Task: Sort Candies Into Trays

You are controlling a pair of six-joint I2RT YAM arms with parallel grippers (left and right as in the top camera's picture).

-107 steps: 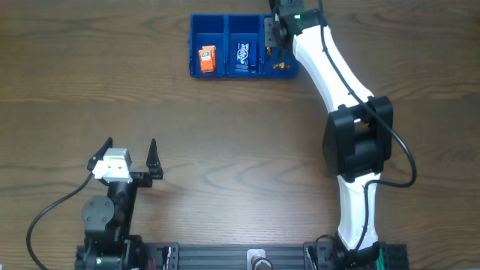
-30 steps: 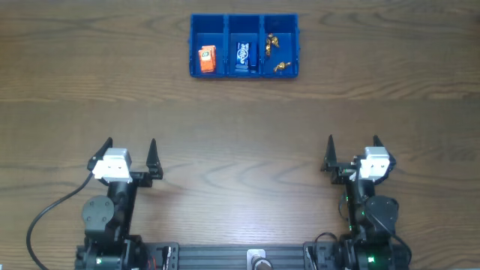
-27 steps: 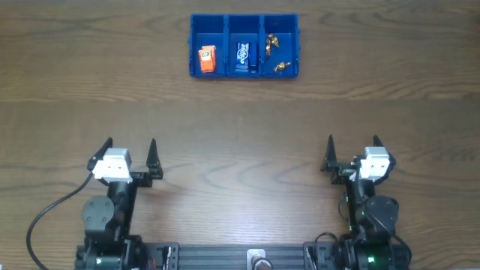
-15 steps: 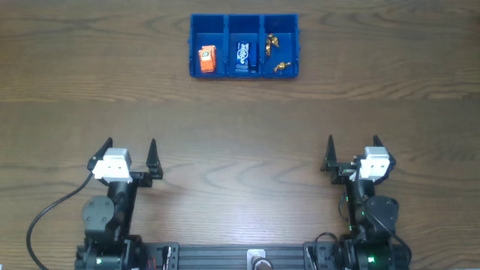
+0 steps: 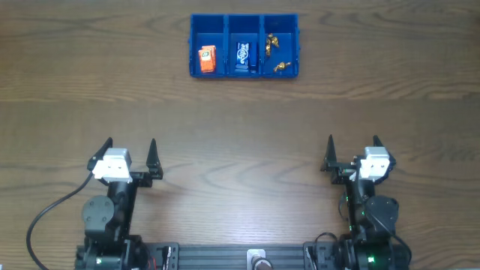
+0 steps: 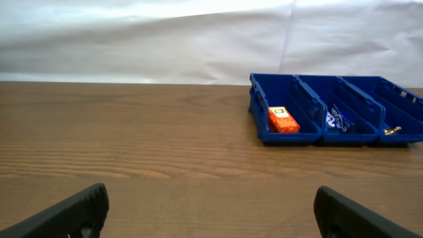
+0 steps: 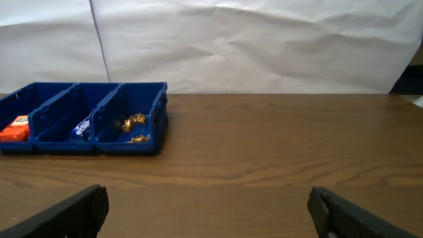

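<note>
A blue tray (image 5: 192,46) with three compartments sits at the far middle of the wooden table. Its left compartment holds an orange candy box (image 5: 207,58), the middle one a blue wrapped candy (image 5: 242,53), the right one several gold wrapped candies (image 5: 272,43). The tray (image 6: 261,125) and orange box (image 6: 283,119) also show in the left wrist view, the tray (image 7: 158,119) and gold candies (image 7: 132,121) in the right wrist view. My left gripper (image 5: 129,146) rests near its base, open with nothing between its fingers. My right gripper (image 5: 352,144) rests near its base, open, holding nothing.
The brown wooden table (image 5: 240,127) spreads bare between the tray and both grippers. A white backdrop (image 7: 251,46) stands behind the table's far edge.
The right arm, which was stretched out over the tray's right compartment, has drawn back to its base. Over the last second nothing has moved.
</note>
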